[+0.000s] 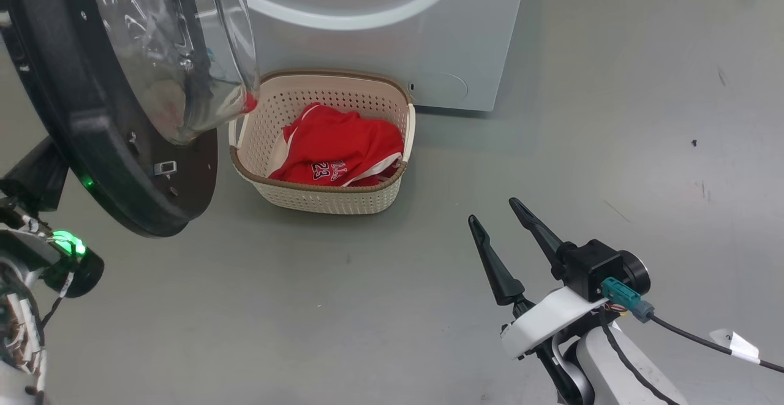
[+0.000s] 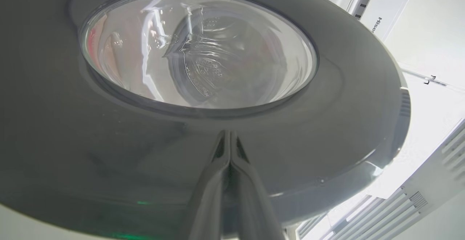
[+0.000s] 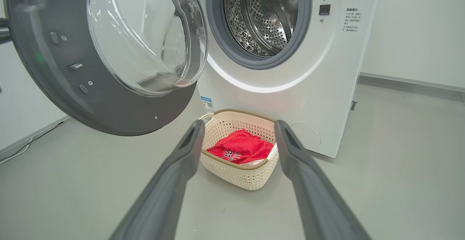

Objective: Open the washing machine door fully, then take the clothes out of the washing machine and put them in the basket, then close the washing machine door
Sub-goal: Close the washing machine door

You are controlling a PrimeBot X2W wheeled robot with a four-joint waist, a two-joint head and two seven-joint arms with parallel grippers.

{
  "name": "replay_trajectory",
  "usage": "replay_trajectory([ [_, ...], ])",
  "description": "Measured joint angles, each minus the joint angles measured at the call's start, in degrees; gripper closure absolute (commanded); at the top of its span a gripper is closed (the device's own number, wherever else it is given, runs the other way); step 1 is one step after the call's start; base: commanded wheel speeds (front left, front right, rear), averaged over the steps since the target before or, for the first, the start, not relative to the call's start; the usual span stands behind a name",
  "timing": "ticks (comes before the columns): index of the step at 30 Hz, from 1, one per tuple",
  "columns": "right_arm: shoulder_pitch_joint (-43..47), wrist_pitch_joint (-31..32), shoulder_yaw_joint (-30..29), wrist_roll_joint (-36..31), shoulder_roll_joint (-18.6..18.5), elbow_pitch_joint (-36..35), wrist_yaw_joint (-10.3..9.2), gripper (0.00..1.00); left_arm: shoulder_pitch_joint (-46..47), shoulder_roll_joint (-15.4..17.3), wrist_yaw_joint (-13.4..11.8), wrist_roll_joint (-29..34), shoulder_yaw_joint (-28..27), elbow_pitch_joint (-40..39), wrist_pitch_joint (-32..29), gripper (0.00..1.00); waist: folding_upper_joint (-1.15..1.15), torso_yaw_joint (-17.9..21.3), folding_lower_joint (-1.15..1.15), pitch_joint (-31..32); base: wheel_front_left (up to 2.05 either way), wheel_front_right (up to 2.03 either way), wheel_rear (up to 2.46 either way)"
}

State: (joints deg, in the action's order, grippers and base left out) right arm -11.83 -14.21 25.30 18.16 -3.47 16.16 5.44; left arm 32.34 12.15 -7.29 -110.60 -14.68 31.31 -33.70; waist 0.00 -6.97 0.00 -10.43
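Your washing machine (image 3: 327, 87) stands with its door (image 3: 47, 69) swung open; the basket (image 1: 324, 200) sits on the floor (image 1: 367, 307) just in front, red clothes (image 1: 337, 144) inside. Your left gripper (image 2: 229, 138) is clenched tight at the door's dark rim; your right gripper (image 1: 492, 210) hangs spread wide, holding nothing

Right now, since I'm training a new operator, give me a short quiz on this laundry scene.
1. True or false: the red clothes lie inside the basket.
2. The right hand is: A) shut on a garment, B) open and empty, C) holding the basket.
3. Which thing do the shut left hand's tips point at?
Key: 1 true; 2 B; 3 the washing machine door, on its dark rim.
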Motion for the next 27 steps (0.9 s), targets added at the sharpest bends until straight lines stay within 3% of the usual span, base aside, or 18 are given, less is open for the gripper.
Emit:
replay_trajectory([
  [13,0.00,0.00,0.76,0.41,0.01,-0.34,-0.05,0.00,1.00,-4.20,0.00,-3.59,0.21,-0.89,0.07,1.00,0.00,1.60,0.00,-0.35,0.00,0.00,0.00],
  [27,-0.05,0.00,1.43,0.49,0.02,-0.68,-0.52,0.00,1.12,-7.25,0.00,-4.97,3.48,-2.89,0.38,1.00,0.00,6.17,0.00,-2.02,0.00,0.00,0.00],
])
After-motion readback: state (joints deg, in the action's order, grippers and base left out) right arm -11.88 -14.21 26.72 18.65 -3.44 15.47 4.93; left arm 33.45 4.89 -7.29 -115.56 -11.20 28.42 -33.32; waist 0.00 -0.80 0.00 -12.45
